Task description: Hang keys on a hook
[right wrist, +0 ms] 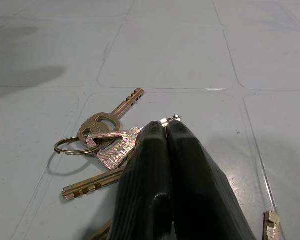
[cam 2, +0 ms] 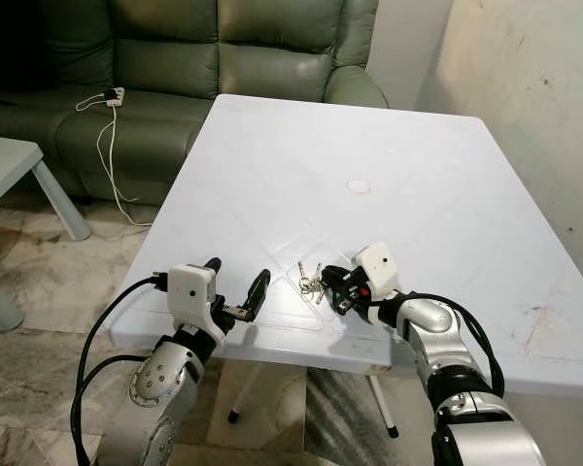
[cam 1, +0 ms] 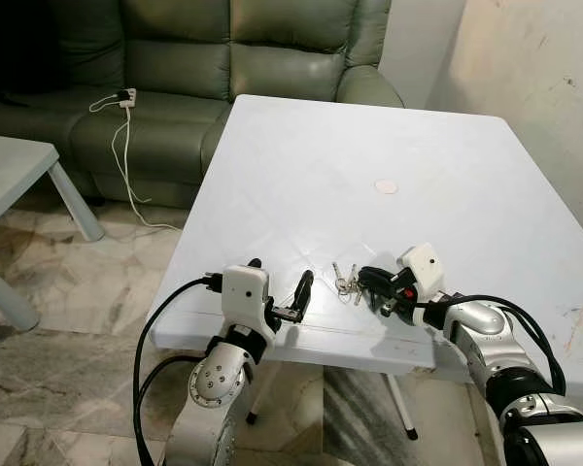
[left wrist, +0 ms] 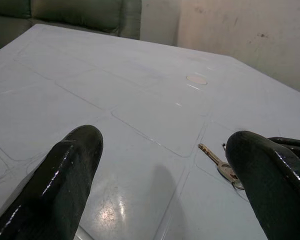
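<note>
keys (right wrist: 106, 142): flat on tabletop (cam 1: 369, 126), touching right gripper (right wrist: 166, 125) tips
right jaws: pressed together, over the keys
left gripper (cam 1: 280, 282): jaws spread, left of keys

keys (cam 1: 346, 283) on table (cam 1: 369, 126) near front edge, sofa (cam 1: 175, 58) behind

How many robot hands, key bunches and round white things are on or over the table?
Robot hands: 2, the left hand and the right hand
Bunch of keys: 1
Round white disc: 1
Total: 4
</note>
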